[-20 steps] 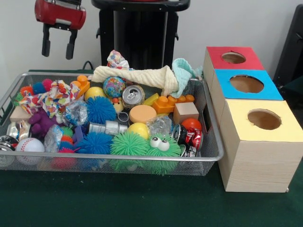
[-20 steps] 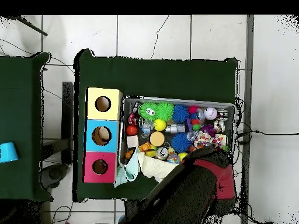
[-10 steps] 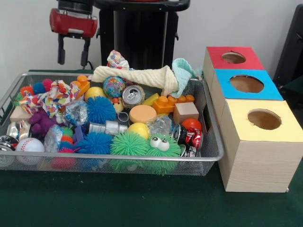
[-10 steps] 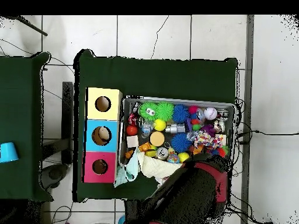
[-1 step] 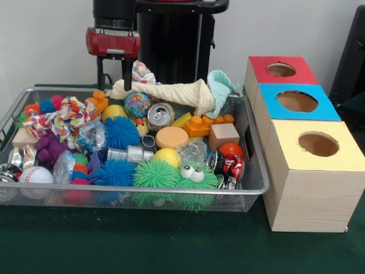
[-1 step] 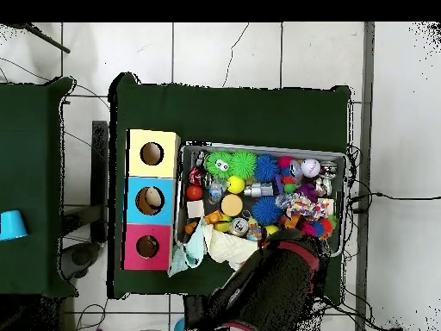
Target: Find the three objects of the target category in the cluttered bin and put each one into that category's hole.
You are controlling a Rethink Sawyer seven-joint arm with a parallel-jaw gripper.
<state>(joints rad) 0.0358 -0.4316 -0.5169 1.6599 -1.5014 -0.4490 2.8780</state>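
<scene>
My gripper [image 5: 112, 84] hangs open and empty above the back left part of the wire bin [image 5: 142, 191], just left of the cream towel [image 5: 165, 91] draped over the back rim. In the bin lie a colourful ball [image 5: 137, 104], a silver can [image 5: 160, 115], an orange block [image 5: 202, 124], a wooden cube [image 5: 223, 136], a crushed can [image 5: 128, 154], a red can [image 5: 229, 166], a yellow ball [image 5: 166, 157] and a baseball [image 5: 35, 174]. In the overhead view my arm [image 6: 276, 289] covers the bin's lower edge.
Three hole-topped boxes stand right of the bin: red [image 5: 281, 69], blue [image 5: 296, 101], yellow [image 5: 317, 144]. Overhead they are yellow [image 6: 152, 153], blue [image 6: 149, 200], red [image 6: 146, 246], left of the bin [image 6: 263, 146]. Blue [image 5: 121, 132] and green [image 5: 155, 173] spiky balls, a patterned cloth [image 5: 63, 117] and a teal cloth [image 5: 222, 85] crowd the bin.
My gripper has moved right and downward, from above the bin's left end to above its back rim. It stays open. Nothing in the bin has shifted.
</scene>
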